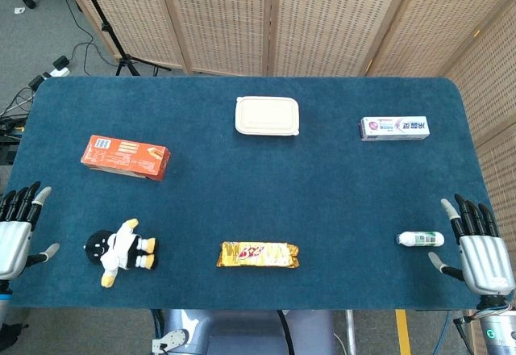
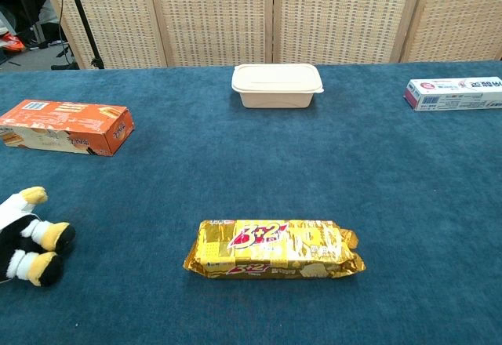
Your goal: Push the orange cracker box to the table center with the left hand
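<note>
The orange cracker box lies flat on the blue table at its left side, long axis slightly tilted; the chest view shows the box at the left edge. My left hand hovers at the table's near left corner, fingers spread, holding nothing, well short of the box. At the near right corner my right hand is likewise spread and empty. Neither hand appears in the chest view.
A penguin plush lies to the right of my left hand, nearer than the box. A yellow biscuit pack sits near the front middle, a cream lidded container at the back, a toothpaste box back right, a small white bottle beside my right hand.
</note>
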You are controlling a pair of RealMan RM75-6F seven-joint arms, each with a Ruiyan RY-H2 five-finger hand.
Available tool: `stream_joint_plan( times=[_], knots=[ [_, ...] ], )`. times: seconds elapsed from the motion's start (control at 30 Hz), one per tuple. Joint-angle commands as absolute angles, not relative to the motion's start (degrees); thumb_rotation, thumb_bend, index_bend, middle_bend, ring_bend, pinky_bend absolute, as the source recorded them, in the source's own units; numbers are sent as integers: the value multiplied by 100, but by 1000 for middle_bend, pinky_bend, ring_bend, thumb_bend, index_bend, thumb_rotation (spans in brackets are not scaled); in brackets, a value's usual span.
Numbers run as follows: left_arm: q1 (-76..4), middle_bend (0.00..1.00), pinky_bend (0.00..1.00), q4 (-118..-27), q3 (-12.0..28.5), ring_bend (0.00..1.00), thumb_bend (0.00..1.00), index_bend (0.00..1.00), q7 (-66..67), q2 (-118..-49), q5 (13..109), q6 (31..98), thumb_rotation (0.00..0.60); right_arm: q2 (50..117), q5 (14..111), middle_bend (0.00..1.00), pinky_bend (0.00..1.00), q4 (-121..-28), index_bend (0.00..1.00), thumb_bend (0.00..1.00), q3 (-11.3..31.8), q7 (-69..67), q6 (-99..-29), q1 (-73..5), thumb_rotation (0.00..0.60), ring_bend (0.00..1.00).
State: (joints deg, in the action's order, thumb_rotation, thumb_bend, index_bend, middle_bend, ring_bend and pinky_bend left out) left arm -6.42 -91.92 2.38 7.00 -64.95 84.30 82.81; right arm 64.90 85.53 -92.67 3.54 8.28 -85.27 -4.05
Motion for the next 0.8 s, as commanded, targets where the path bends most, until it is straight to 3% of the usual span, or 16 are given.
stream_joint_plan(
  times=[0.03, 0.5, 0.8],
  knots=[
    [-651, 0, 28, -9189, 235, 0, 136, 0, 687, -6495, 8428, 8262, 600, 6488, 8545, 0, 42, -9267, 46, 256, 357, 829, -8523, -406, 600, 0],
    [-999, 0, 28, -9459, 371, 0, 130, 0, -1414, -5954, 8269, 7529, 600, 6443, 8378, 0, 42, -9243, 46, 254, 417, 679, -8418, -427, 600, 0],
    [-1778, 0, 28, -9311, 685, 0, 122, 0, -4762, -5167, 7943, 5759, 600, 6470, 8388, 0, 42, -9232, 46, 252, 406, 734, -8376, -453, 600, 0]
  ],
)
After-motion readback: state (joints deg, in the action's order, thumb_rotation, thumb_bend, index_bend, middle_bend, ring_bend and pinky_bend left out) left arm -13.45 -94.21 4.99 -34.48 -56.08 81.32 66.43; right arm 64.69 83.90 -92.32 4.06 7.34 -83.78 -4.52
